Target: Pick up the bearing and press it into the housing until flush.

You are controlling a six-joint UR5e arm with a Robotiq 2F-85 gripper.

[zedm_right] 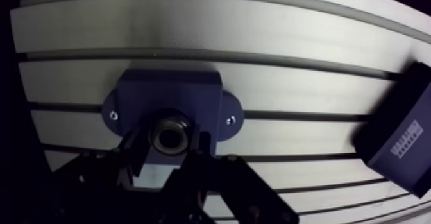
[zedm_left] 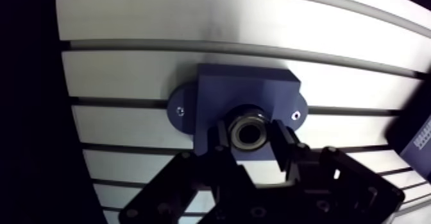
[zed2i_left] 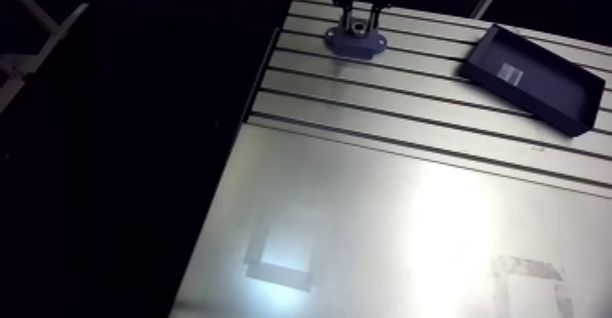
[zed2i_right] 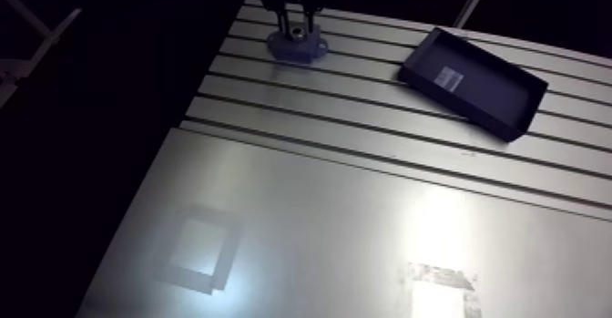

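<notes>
At the blue housing [zedm_left: 247, 88] on the slotted tabletop [zedm_left: 128, 72], my hand [zedm_left: 250, 137] is pinching the bearing [zedm_left: 247, 127] between its 2 fingers; a dark tray [zed2i_left: 533, 76] is lying well apart.

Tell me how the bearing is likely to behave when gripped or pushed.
The bearing looks like a shiny metal ring, so probably rigid and heavy for its size. Its round, smooth wall, clamped by the gripper at two sides only, may slip or twist. Loose on the table, it would likely roll.
</notes>
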